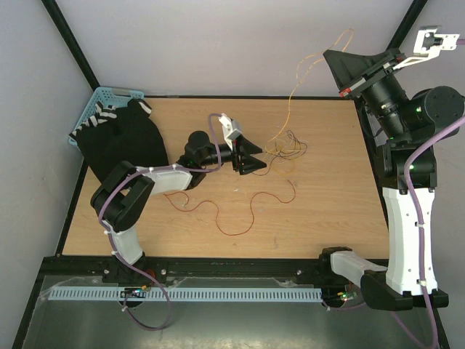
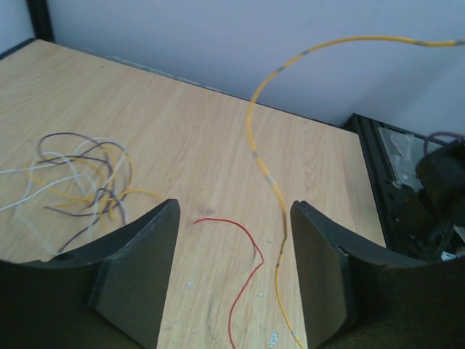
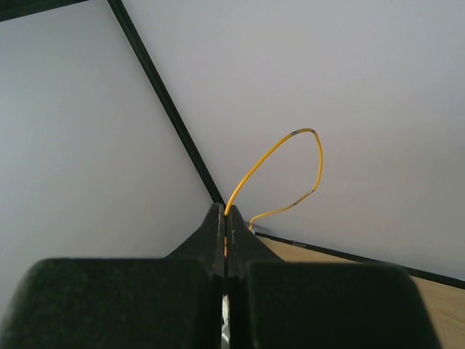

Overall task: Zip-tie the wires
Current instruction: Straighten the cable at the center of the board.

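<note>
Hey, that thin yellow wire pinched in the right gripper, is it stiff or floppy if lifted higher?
Likely floppy: the thin yellow wire hangs in loose curves from the shut right gripper. Probably very light; its trailing end may drag across the wooden table.

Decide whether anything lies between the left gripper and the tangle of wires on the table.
Nothing visible does. The left gripper stands open above the table; the tangle of wires lies just beside one finger, with only a loose red wire and the thin yellow wire between the fingers.
</note>
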